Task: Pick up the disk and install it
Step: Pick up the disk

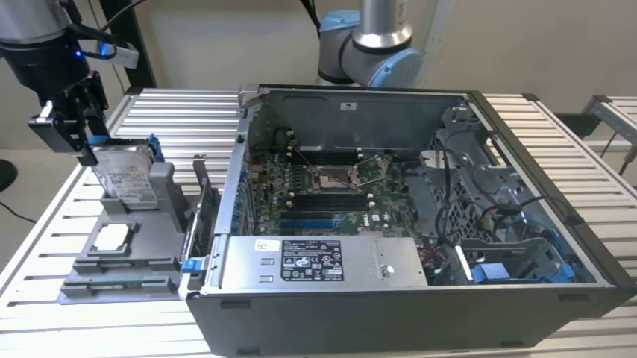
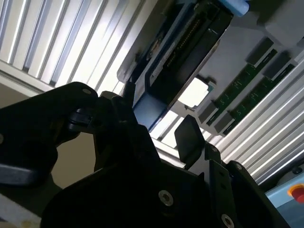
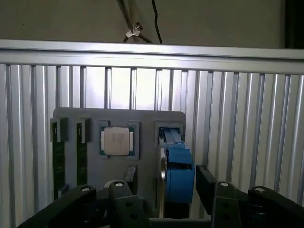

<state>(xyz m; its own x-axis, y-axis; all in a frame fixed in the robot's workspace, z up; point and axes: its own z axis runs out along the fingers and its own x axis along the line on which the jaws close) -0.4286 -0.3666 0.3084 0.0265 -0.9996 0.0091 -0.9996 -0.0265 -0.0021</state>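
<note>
The disk is a silver drive with a white label and a blue frame. It stands on edge in a slot of the grey holder at the exterior view's left. My gripper hangs at the disk's upper end. In the first wrist view the gripper is open and straddles the blue frame of the disk. One finger is close beside the frame and the other stands a little apart. The second wrist view shows the gripper around the same blue edge of the disk.
A small silver chip and green memory sticks sit in the same holder. The open computer case lies to the exterior view's right, with a grey power supply and blue-tabbed drive bays. The slatted metal table lies under it all.
</note>
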